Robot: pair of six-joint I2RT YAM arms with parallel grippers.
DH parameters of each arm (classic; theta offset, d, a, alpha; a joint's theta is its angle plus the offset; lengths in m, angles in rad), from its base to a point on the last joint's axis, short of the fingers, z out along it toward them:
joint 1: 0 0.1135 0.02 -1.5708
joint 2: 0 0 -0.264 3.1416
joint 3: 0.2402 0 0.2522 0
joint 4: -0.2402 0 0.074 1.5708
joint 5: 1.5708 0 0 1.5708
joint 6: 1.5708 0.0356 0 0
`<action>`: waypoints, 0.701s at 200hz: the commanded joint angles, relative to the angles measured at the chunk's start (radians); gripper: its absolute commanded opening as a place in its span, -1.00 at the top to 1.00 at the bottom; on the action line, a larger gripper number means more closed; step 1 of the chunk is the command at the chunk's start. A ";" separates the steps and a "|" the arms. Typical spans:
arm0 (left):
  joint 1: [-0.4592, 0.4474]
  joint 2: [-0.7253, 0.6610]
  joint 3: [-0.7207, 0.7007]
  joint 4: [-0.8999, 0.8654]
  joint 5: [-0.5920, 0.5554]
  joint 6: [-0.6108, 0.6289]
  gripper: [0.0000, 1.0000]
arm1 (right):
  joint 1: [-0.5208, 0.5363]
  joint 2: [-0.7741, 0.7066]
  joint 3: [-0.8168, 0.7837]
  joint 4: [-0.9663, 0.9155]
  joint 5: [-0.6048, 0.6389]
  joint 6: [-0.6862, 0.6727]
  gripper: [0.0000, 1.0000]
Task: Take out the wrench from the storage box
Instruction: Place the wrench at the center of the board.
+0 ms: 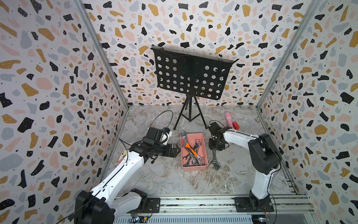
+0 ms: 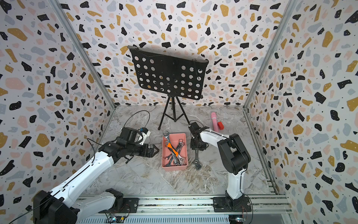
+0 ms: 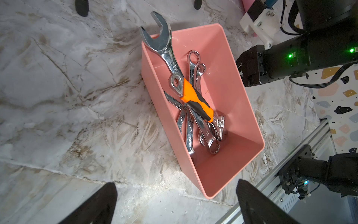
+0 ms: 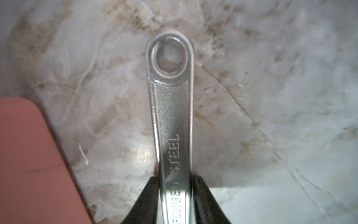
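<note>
right wrist view, chrome wrench (image 4: 172, 120), ring end, stamped forged steel

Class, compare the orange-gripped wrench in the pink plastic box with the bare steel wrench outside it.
Orange-gripped wrench: sleeved, atop other wrenches in the pink plastic box. Bare steel wrench: unsleeved, on the marble tabletop between the fingers of the right gripper. Both have a holed handle end.

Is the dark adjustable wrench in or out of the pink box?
Out: the wrench lies on the marble tabletop beside the storage box.
</note>
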 commanded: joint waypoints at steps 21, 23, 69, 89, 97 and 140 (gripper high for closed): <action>0.002 -0.034 -0.018 0.023 0.003 0.021 -1.00 | -0.002 -0.137 0.037 -0.084 0.039 -0.048 0.24; 0.001 -0.035 -0.018 0.025 0.003 0.022 -1.00 | -0.001 -0.147 0.042 -0.090 0.037 -0.052 0.23; 0.013 -0.047 0.004 0.014 -0.007 0.026 -1.00 | 0.042 -0.323 0.099 -0.122 -0.082 -0.120 0.09; 0.026 -0.052 0.011 0.012 -0.007 0.027 -1.00 | 0.118 -0.363 0.107 -0.074 -0.126 -0.188 0.08; 0.031 -0.054 0.013 0.011 -0.007 0.027 -1.00 | 0.149 -0.367 0.106 -0.056 -0.131 -0.225 0.06; 0.040 -0.068 0.007 0.005 -0.005 0.021 -1.00 | 0.260 -0.287 0.117 0.024 -0.167 -0.366 -0.01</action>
